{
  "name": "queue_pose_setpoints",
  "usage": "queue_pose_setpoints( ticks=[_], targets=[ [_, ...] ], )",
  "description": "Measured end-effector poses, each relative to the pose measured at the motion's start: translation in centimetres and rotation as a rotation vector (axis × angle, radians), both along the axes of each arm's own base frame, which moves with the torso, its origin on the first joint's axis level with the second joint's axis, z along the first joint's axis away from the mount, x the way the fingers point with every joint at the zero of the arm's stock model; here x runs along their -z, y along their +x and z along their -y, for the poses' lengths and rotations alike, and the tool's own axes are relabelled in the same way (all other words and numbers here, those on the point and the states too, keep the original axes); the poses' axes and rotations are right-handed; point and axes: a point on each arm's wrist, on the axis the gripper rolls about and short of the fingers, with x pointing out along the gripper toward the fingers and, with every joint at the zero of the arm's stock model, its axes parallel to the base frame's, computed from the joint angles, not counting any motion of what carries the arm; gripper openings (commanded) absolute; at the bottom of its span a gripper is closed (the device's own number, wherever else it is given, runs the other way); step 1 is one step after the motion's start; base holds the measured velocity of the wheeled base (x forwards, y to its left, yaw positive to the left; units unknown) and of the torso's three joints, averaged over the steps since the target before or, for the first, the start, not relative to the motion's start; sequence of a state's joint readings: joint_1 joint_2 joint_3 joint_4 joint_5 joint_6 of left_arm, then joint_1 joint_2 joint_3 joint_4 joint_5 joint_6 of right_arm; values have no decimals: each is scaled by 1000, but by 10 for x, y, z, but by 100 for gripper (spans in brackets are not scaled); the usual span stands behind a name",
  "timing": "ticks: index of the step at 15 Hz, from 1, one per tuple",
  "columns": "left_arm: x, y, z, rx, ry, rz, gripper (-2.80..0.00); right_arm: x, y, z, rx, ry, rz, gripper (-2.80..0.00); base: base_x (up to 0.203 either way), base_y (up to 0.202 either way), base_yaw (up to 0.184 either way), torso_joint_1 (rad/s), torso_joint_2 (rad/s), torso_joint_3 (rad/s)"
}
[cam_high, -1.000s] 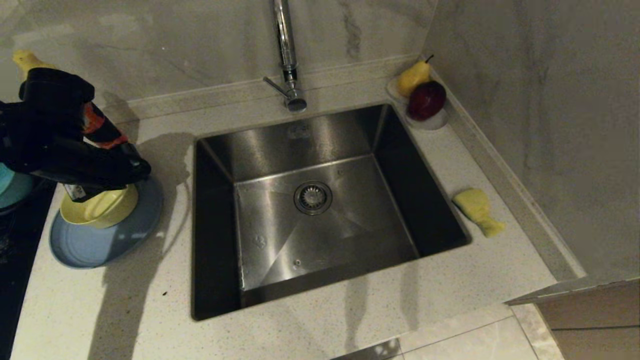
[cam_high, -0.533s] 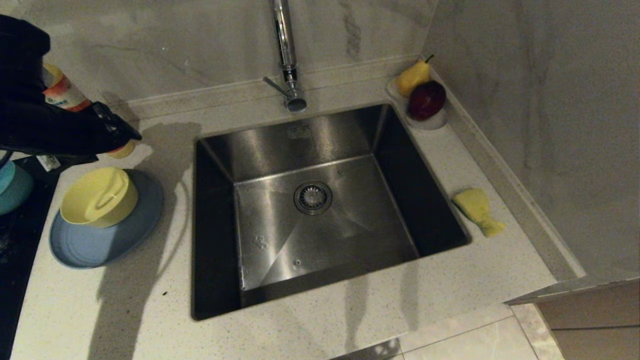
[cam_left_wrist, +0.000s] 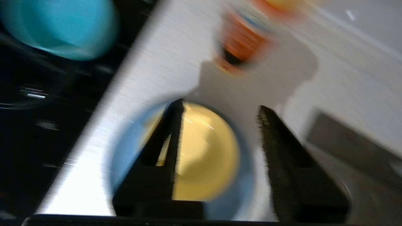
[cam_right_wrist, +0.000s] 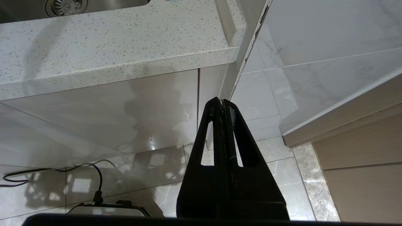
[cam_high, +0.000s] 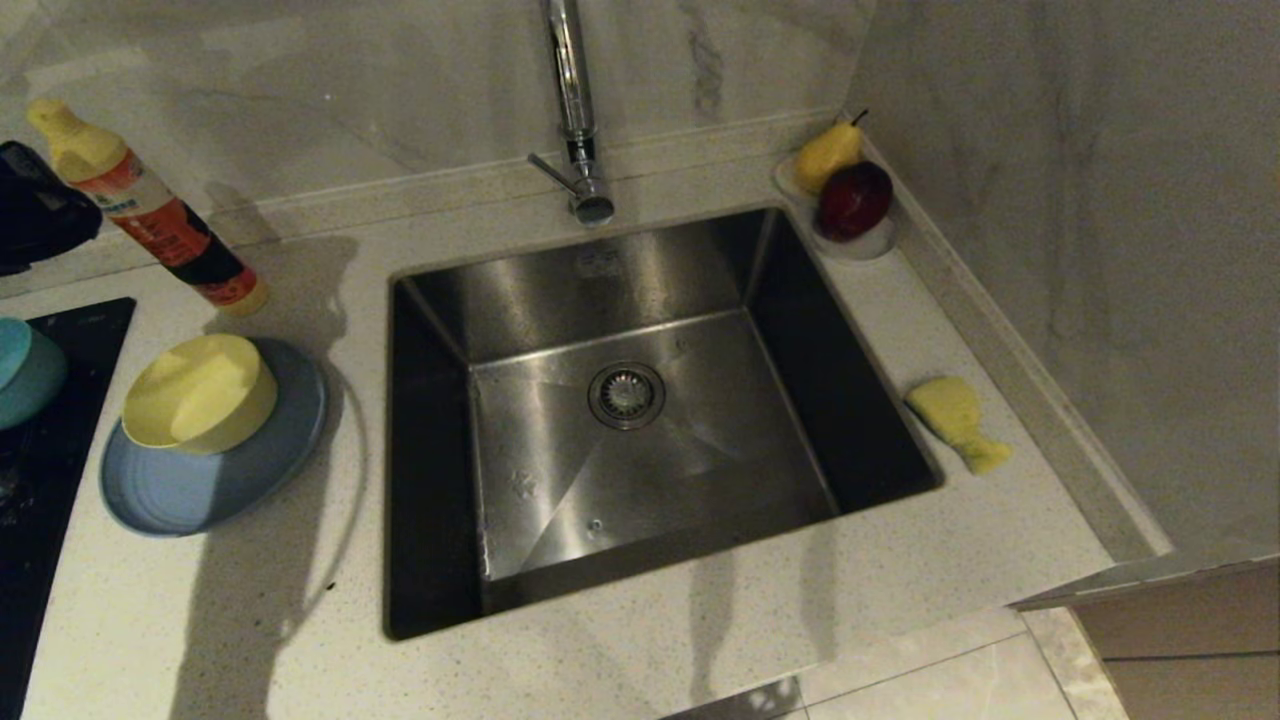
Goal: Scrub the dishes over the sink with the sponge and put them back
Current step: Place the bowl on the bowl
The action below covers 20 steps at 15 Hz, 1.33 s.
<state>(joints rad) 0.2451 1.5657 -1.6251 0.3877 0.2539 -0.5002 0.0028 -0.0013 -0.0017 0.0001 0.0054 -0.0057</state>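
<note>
- Pale speckled stone counter with a marble-look backsplash and side wall; below it glossy cabinet fronts and a polished tiled floor, seen from the right wrist
- The sink, a square brushed-steel basin with a round strainer, is sunk in the counter; a chrome tap rises behind it, its top cut off by the frame
- Left of the sink, the pale-yellow bowl sits on the wide, shallow light-blue plate; the teal bowl stands on a black hob at the left edge, half out of frame
- The sponge, soft, yellow and crumpled, lies on the counter just right of the sink, well apart from the dishes
- A bottle with a yellow cap and orange label leans behind the plate
- In the far right corner, a pear and a dark red apple rest on a small white dish
- Left gripper: only a dark piece shows at the head view's left edge; its wrist view is smeared by motion blur, yet the 2 black fingers stand clearly apart over the yellow bowl, holding nothing
- Right gripper: hangs in front of the counter edge, higher than the counter top, pointed at the floor, fingers pressed together on nothing; out of the head view
- A black cable trails across the floor to a dark object mostly cut off
</note>
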Motion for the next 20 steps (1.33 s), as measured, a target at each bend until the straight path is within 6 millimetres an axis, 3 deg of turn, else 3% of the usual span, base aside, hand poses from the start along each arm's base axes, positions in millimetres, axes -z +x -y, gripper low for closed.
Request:
queue_pose_setpoints(
  ticks=[6,7,14,20],
  targets=[
    [13,-1,-48,-152,-18,-39,-280,0,0,0,0,0,0,-280,0,0,0,0,0,0],
    [17,1,-56,-158,-22,-54,0,0,0,0,0,0,0,-280,0,0,0,0,0,0],
    [45,28,-112,-218,-17,-77,0,0,0,0,0,0,0,-280,0,0,0,0,0,0],
    [57,48,-135,-127,-56,-78,0,0,0,0,0,0,0,-280,0,0,0,0,0,0]
  ],
)
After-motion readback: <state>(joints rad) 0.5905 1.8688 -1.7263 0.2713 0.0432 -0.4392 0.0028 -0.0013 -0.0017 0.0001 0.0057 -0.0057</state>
